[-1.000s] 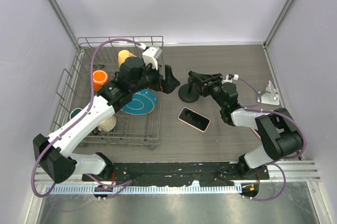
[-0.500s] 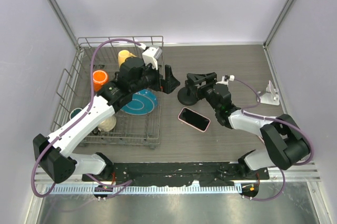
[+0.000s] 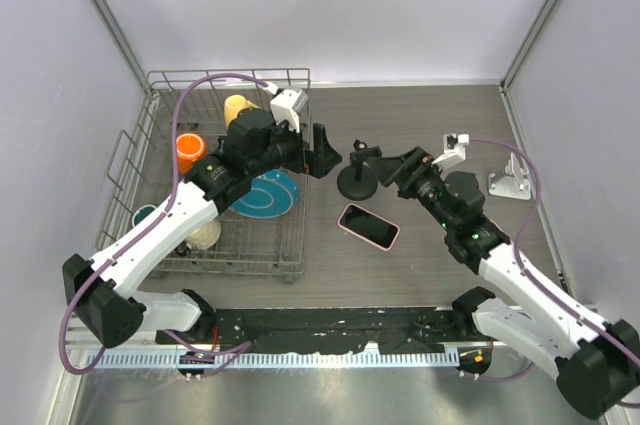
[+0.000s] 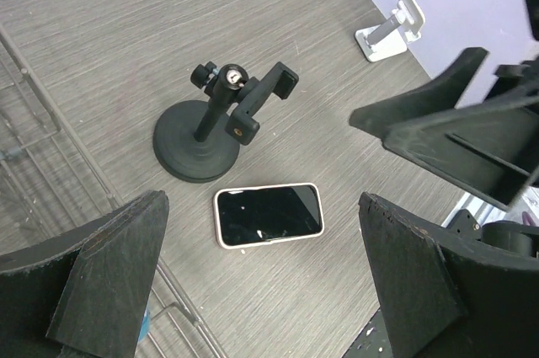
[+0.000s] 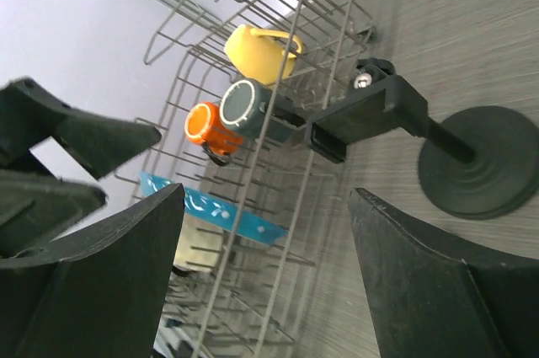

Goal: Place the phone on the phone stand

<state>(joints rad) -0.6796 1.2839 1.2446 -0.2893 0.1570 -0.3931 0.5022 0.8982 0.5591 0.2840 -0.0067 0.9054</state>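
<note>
Both arms are up over the middle of the bench, one on each side of the phone stand (image 3: 357, 177). The stand sits upright on its round base, about midway between the left and right edges and nearer the far edge than the near one. Its clamp-like holder is tipped over at an angle on top of the post.

The phone (image 3: 368, 226) lies flat on the bench, dark screen up, pale rim showing. It is just beside the stand's base on the near side, with a thin strip of bench between them. It is not on the stand yet.

The left tool (image 3: 325, 152) hangs at the right side of the wire dish rack (image 3: 292, 245), just left of the stand. Its fingers are spread wide with nothing between them, and its wrist camera looks down on both stand and phone.

The right tool (image 3: 392, 169) is close on the stand's right side, pointed at the holder. It is also spread wide and holds nothing, and I see no contact with the stand.

The rack fills the far-left part of the bench and carries a yellow cup (image 3: 238, 105), an orange cup (image 3: 188, 150) and a blue plate (image 3: 268, 193). A small white stand (image 3: 508, 183) sits by the right edge.
</note>
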